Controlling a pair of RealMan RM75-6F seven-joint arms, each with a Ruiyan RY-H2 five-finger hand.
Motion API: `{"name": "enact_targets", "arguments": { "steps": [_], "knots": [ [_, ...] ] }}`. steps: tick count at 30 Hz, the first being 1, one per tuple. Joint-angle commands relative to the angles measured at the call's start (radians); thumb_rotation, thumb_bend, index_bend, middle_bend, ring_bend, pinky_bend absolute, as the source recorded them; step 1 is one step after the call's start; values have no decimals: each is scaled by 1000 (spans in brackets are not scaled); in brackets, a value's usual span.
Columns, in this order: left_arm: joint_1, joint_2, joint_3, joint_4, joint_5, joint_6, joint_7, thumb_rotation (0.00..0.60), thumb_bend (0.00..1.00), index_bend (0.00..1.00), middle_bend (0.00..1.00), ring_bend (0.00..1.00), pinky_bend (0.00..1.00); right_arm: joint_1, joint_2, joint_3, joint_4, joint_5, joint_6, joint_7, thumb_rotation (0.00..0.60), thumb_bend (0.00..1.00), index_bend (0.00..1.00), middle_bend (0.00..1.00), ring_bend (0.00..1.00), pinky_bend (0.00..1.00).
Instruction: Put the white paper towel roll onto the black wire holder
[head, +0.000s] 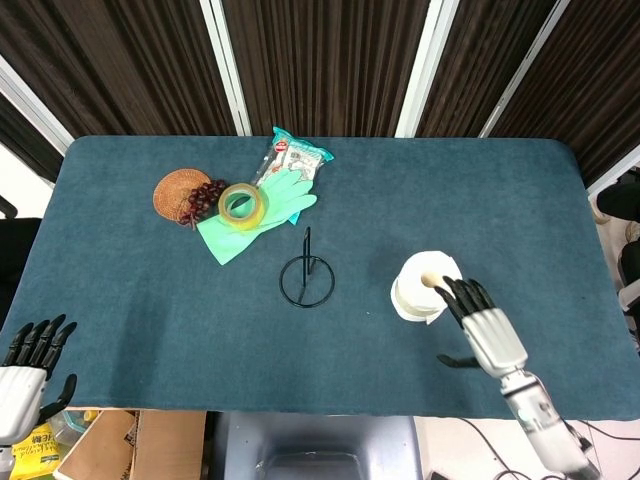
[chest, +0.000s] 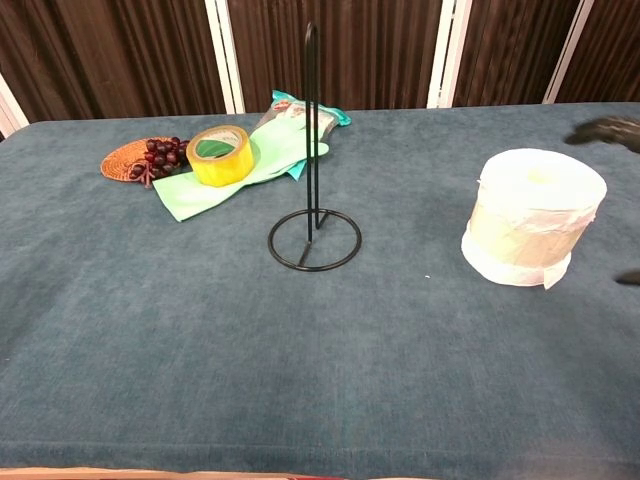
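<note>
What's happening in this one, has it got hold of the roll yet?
Not yet. The right hand is open beside the white paper towel roll, fingers spread near its top edge, but nothing shows a grip. The roll stands upright on the table, apart from the empty black wire holder. The left hand sits open at the near table edge.

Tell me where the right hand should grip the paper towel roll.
Probably around the side wall of the paper towel roll, coming from its right, where the right hand is. It stands upright, core hole up, so a side grip leaves the hole free.
</note>
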Motion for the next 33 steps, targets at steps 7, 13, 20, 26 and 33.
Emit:
{"name": "enact_targets", "arguments": {
  "steps": [7, 13, 20, 26, 33],
  "knots": [
    [-17, -2, -22, 20, -28, -23, -25, 600, 496, 0, 0, 0, 53, 151, -34, 114, -8, 279, -211, -133, 600, 104, 0, 0, 0, 0],
    [-24, -6, -29, 20, -41, -35, -21, 600, 497, 0, 0, 0, 53, 203, -56, 140, 36, 401, -253, -162, 600, 104, 0, 0, 0, 0],
    [-34, -11, -36, 25, -54, -50, -19, 600, 497, 0, 0, 0, 53, 258, -91, 146, 104, 497, -295, -182, 600, 104, 0, 0, 0, 0],
    [-40, -16, -41, 30, -63, -58, -16, 600, 498, 0, 0, 0, 53, 300, -105, 137, 144, 563, -356, -172, 600, 104, 0, 0, 0, 0],
    [-14, 0, -17, 17, -35, -23, -19, 600, 497, 0, 0, 0, 53, 311, -102, 115, 157, 584, -345, -169, 600, 104, 450, 348, 284, 294]
  ]
}}
